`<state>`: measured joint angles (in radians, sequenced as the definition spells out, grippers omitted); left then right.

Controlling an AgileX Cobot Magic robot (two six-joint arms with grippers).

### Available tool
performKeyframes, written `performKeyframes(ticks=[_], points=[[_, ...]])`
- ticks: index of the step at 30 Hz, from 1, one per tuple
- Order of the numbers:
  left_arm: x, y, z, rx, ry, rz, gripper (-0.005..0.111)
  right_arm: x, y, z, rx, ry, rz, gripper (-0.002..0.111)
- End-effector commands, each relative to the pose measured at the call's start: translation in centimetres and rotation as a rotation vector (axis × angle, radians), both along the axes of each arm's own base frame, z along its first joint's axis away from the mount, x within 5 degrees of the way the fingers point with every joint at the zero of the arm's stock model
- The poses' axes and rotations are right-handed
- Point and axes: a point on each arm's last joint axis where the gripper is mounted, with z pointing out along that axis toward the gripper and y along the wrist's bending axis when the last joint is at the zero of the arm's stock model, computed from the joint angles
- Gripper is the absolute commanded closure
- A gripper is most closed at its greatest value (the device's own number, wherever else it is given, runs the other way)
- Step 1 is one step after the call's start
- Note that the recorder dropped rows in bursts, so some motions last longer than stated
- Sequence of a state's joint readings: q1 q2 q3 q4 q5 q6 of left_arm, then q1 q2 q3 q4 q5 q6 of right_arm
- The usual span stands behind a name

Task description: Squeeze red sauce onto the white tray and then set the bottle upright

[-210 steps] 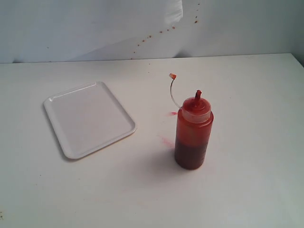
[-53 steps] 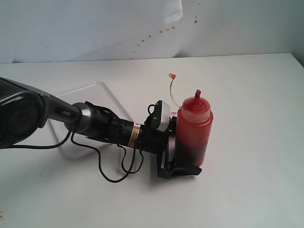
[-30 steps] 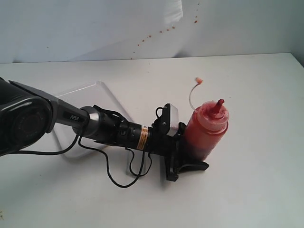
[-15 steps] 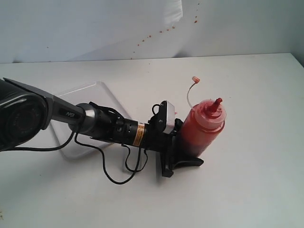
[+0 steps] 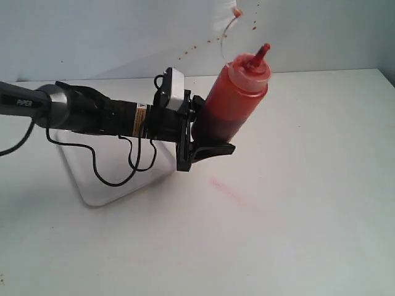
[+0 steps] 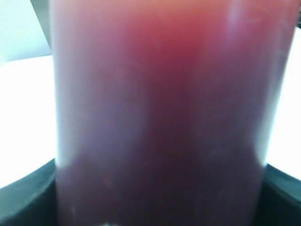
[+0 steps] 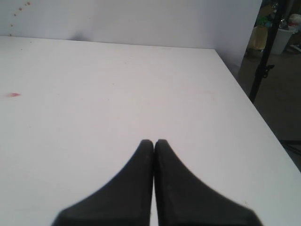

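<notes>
Showing the left arm (image 5: 80, 114) stretching in from the left, crossing above the tray (image 5: 80, 179). Lying flat on the table (image 5: 321, 216), behind and below the jaws, partly hidden by the arm and its looping cables.

Gripping the bottle (image 5: 231, 98) in the left gripper (image 5: 213, 132), jaws clamped on its lower half, holding it clear of the table. Leaning the bottle away from the arm, with the red-stained nozzle (image 5: 262, 52) pointing up and beyond the jaws and the tip cap (image 5: 237, 12) sitting higher still on its thin tether, against the back wall. Filling almost the whole left wrist view with the bottle's (image 6: 160, 117) blurred dark-red body, dark fingers (image 6: 23, 197) pressing in at both sides.

Showing a faint pinkish smear (image 5: 225, 188) on the table, below the jaws and slightly ahead of them.

Appearing only in its own wrist view: the right gripper (image 7: 154, 143), jaws together with tips touching, above white table, with a small red spot (image 7: 13, 94) well ahead of the jaws and off to one side.
</notes>
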<state>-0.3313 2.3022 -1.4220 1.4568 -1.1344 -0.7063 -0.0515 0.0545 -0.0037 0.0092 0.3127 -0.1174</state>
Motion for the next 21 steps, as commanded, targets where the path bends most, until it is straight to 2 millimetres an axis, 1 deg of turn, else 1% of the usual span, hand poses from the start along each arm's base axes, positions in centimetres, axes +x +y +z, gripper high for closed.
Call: performKeyframes(ticks=[1,8,11,13,17,19,21], points=[[-0.2,0.6,3.3,-0.089,-0.021,-0.031,0.107,0.0,0.0,0.0,0.004,-0.007,-0.007,0.108],[-0.9,0.7,5.0,-0.078,-0.058,-0.055,0.107,0.0,0.0,0.0,0.004,-0.007,-0.007,0.108],[-1.3,1.2,6.0,-0.081,-0.074,-0.047,0.107,0.0,0.0,0.0,0.004,-0.007,-0.007,0.108],[-1.4,2.0,6.9,-0.078,-0.090,-0.035,0.107,0.0,0.0,0.0,0.004,-0.007,-0.007,0.108],[-1.5,5.2,8.3,-0.077,-0.100,0.040,0.107,0.0,0.0,0.0,0.004,-0.007,-0.007,0.108],[-1.7,7.8,8.9,-0.073,-0.095,0.105,0.107,0.0,0.0,0.0,0.004,-0.007,-0.007,0.108],[-2.3,9.6,8.9,-0.064,-0.085,0.146,0.107,0.0,0.0,0.0,0.004,-0.007,-0.007,0.108]])
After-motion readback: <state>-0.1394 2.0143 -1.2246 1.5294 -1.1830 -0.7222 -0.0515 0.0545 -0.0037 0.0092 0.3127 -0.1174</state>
